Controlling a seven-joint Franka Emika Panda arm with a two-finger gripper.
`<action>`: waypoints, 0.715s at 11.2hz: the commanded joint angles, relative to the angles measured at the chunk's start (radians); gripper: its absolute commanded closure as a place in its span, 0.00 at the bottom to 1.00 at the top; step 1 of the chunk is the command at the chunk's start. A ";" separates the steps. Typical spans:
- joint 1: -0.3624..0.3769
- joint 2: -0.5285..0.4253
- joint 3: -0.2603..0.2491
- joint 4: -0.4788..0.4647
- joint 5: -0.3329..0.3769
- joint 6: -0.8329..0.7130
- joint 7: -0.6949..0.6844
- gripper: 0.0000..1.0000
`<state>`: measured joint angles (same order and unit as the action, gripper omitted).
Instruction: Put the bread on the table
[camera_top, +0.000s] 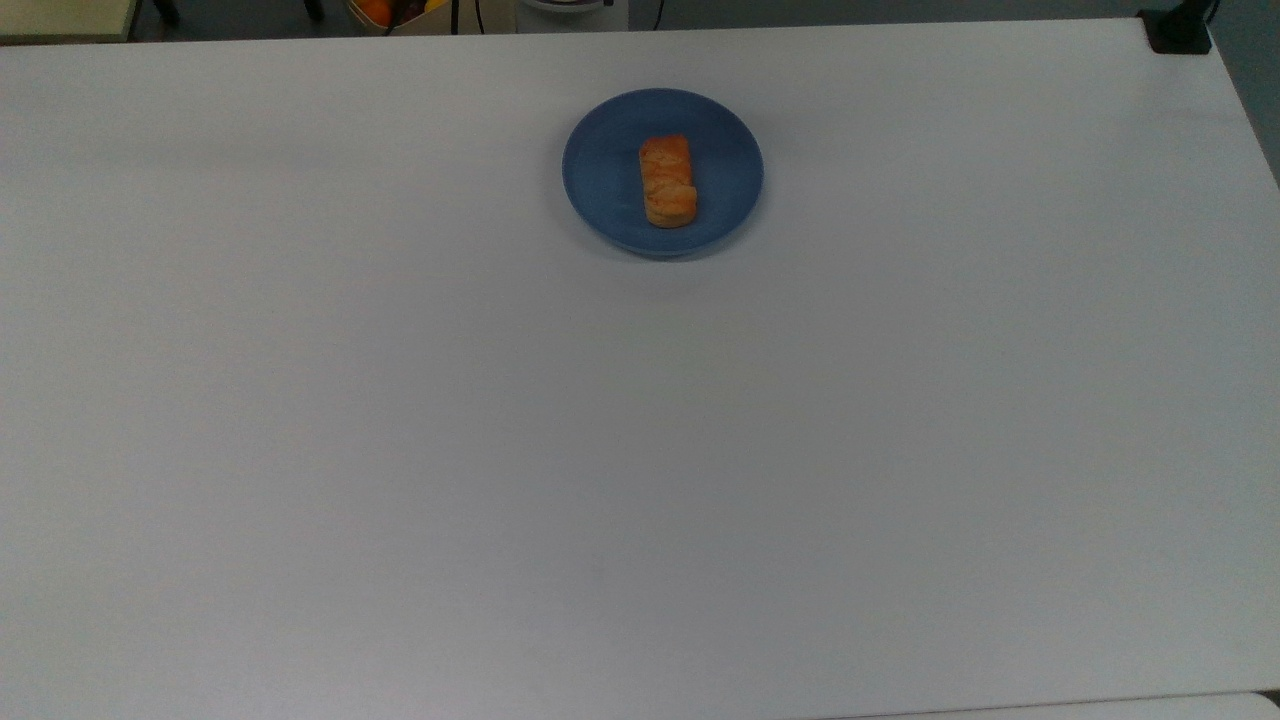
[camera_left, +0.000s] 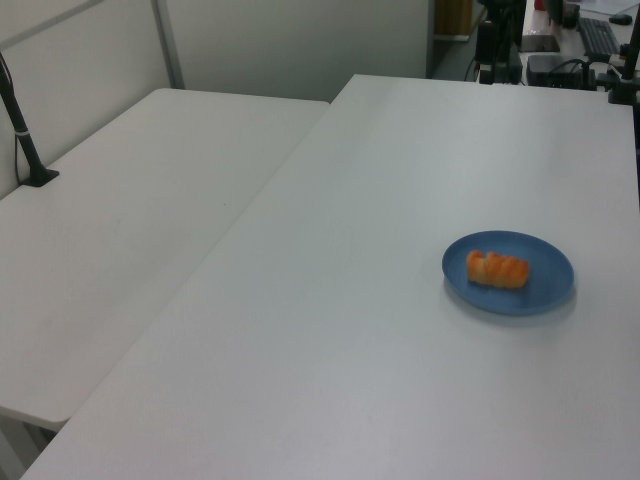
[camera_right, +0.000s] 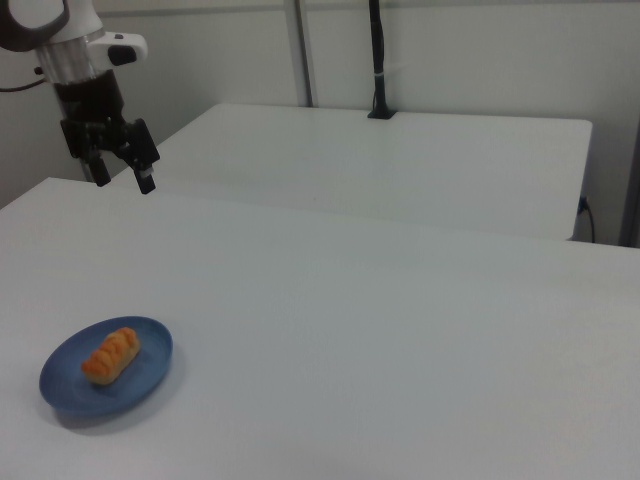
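Top view: I'm seeing bread (camera_top: 668, 181) lying on blue plate (camera_top: 605, 200), near table (camera_top: 640, 450) far edge; risking plate sliding if I grip shallow.

Left view: wide bare room lying left of plate.

Right view: gripper (camera_right: 122, 175) hanging spread, empty, well above and beyond plate; I'm expecting long descent.
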<state>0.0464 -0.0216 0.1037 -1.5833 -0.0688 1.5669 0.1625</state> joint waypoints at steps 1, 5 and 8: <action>0.050 -0.067 -0.010 -0.052 0.017 -0.011 -0.018 0.00; 0.090 -0.119 -0.012 -0.115 0.021 -0.007 -0.012 0.00; 0.095 -0.147 -0.012 -0.220 0.063 0.096 -0.003 0.00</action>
<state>0.1277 -0.1152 0.1051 -1.6870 -0.0401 1.5773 0.1610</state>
